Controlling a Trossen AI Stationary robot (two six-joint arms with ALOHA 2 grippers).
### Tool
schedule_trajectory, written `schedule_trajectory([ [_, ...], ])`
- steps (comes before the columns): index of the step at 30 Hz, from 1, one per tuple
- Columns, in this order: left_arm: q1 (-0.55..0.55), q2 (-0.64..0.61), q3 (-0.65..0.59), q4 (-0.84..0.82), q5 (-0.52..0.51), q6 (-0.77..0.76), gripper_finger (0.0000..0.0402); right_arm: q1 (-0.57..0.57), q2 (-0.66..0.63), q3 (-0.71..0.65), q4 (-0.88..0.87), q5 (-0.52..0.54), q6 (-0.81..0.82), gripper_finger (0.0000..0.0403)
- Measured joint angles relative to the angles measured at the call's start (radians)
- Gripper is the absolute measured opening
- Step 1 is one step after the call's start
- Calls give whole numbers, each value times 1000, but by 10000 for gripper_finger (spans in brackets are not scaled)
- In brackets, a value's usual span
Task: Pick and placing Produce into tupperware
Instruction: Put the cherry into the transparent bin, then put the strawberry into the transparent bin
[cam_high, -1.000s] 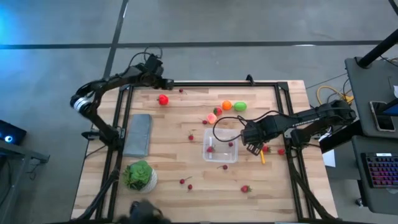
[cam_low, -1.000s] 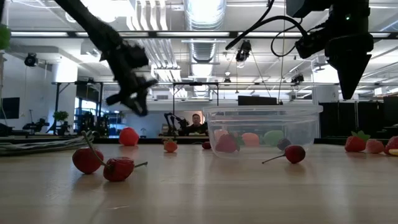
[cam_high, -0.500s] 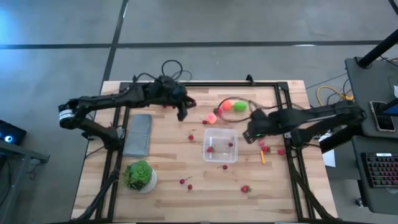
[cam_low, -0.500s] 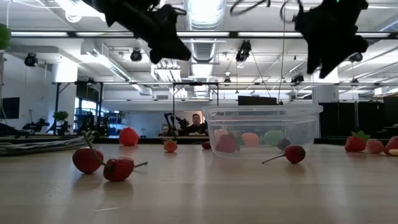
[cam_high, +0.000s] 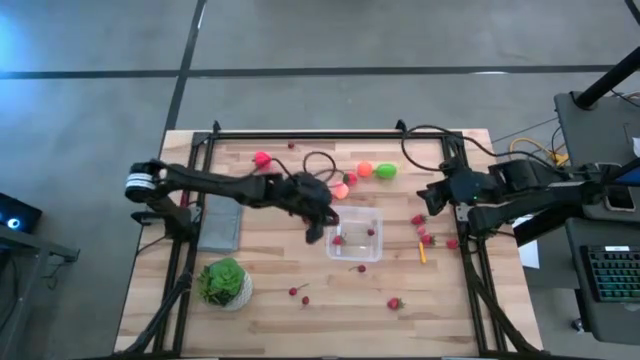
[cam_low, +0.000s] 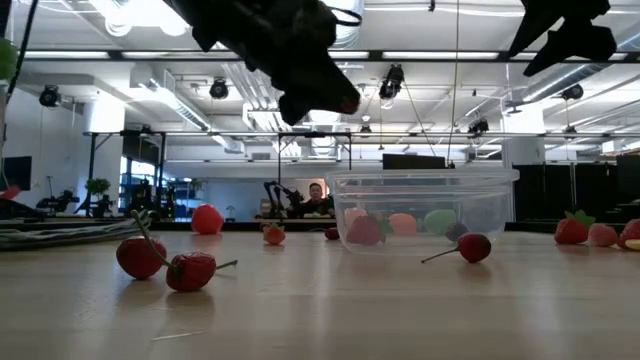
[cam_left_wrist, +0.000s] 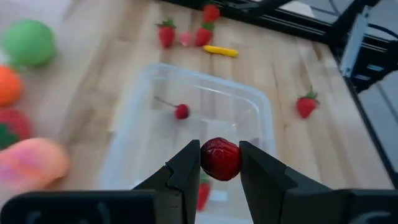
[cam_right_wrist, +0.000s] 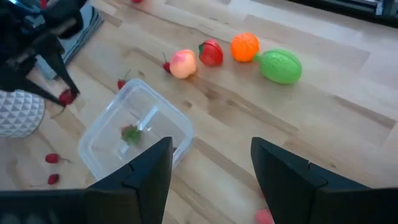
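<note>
The clear tupperware stands mid-table with a strawberry and a stemmed cherry inside. My left gripper hangs over its left rim, shut on a dark red berry. The green, orange, red and peach produce lie just beyond the box. A red piece rests at the far left. My right gripper stands open and holds nothing, raised near the right rail. My left gripper pinches the round berry's two opposite sides between its two fingertips. The fingers slant down from the table's left. The berry is lifted clear, above the tupperware's left part.
A grey slab and a leafy green head in a white bowl lie at the left. Strawberries and a yellow piece sit right of the box. Loose berries dot the near side. Black rails frame the table.
My left gripper has swung from the far left corner toward the right and near, turning as it went, and now hangs over the tupperware's left rim. My right gripper has pulled back from the box's right side toward the right edge and risen.
</note>
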Motion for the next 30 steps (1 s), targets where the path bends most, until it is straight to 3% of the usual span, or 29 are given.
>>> schedule_trajectory([
  [8,-16,147,78,35,11,-157,96,0,43,-3,-1,-28,-58,210],
  [14,-16,184,143,-17,11,-235,169,0,84,-3,0,-87,-81,210],
  [21,13,103,141,-204,6,-231,254,0,107,-3,0,-88,-120,210],
  [26,15,4,108,-330,-46,-188,262,2,117,-5,-50,-236,-216,210],
  [30,15,-76,86,-416,-116,-126,262,1,142,-24,-224,-271,-107,210],
])
